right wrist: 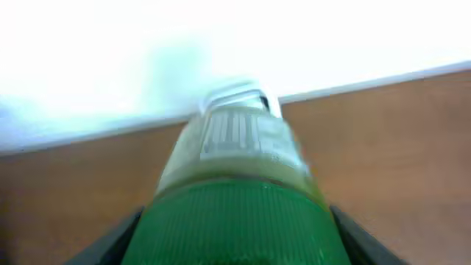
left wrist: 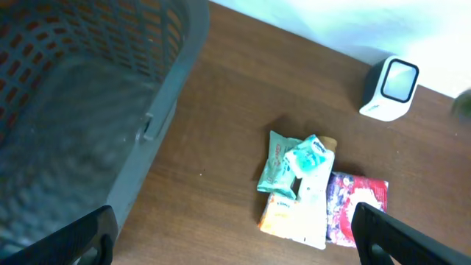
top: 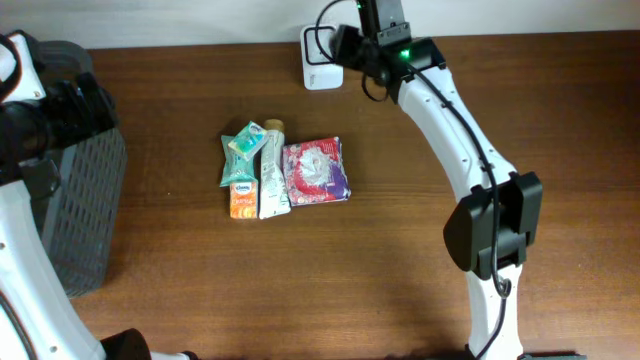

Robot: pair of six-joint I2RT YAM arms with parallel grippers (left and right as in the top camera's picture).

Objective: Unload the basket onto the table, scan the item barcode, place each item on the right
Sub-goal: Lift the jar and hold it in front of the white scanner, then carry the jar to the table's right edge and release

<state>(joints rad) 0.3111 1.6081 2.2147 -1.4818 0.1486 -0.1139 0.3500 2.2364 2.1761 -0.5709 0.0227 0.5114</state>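
While the left gripper [left wrist: 235, 239] hangs spread, the right gripper [right wrist: 235, 246] pinches 1 green-capped bottle [right wrist: 235, 147] where brown wooden table [top: 400, 260] meets white wall [right wrist: 110, 59].

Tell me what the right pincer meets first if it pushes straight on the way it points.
Probably the white scanner, just beyond the green-capped bottle in the right pincer; the gap between them is unclear.

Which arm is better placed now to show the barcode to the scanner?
Right. The right gripper holds the green-lidded container, its barcode label visible, right in front of the white scanner. The left gripper is open and empty by the grey basket, far from the scanner.
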